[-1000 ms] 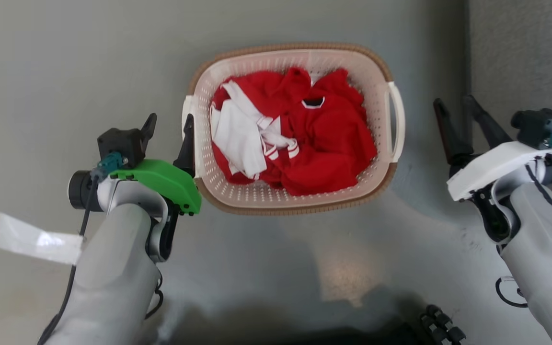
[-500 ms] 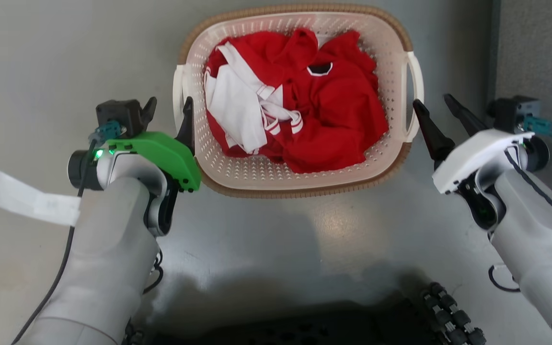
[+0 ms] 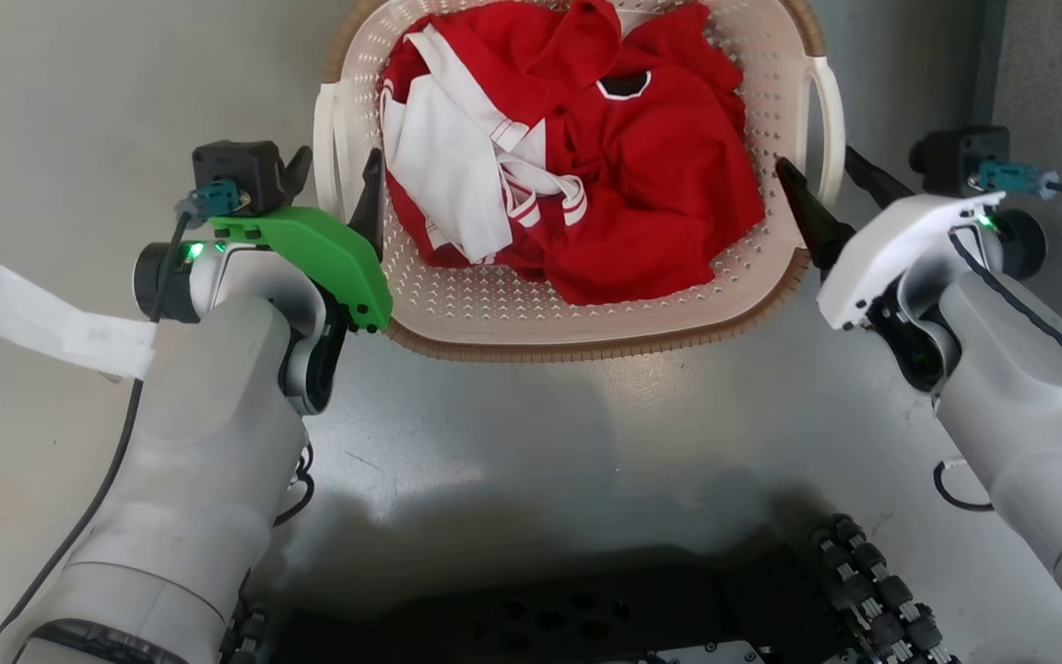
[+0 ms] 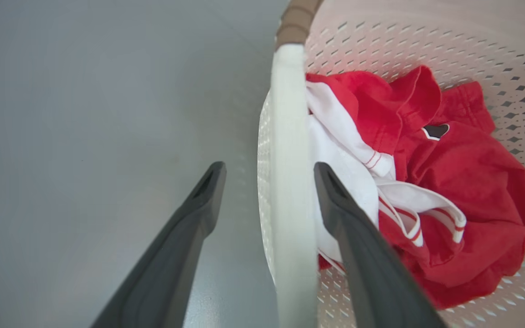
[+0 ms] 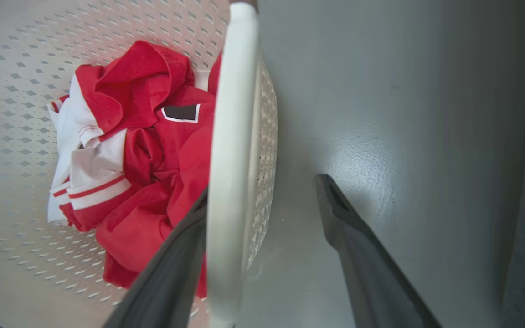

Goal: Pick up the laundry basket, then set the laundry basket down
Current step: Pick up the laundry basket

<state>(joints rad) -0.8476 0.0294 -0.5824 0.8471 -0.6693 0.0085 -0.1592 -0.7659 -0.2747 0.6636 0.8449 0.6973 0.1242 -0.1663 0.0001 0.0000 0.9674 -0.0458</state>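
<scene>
Left hand point(image 3: 336, 171) and right hand point(image 3: 817, 164) both gape, each straddling a white handle point(image 4: 290, 182) of the laundry basket point(image 3: 494, 309), which sits on the floor point(image 3: 540, 415) holding clothes point(image 3: 642, 184). I see nothing gripped yet; closing, lifting and setting down remain.

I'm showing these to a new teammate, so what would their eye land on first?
The heap of red and white clothing in the cream laundry basket, top centre of the head view, grabs attention first. Next, the open left tool straddles the left loop handle and the open right tool straddles the right loop handle, a finger on either side. The bright green cover on the left wrist also stands out.
</scene>
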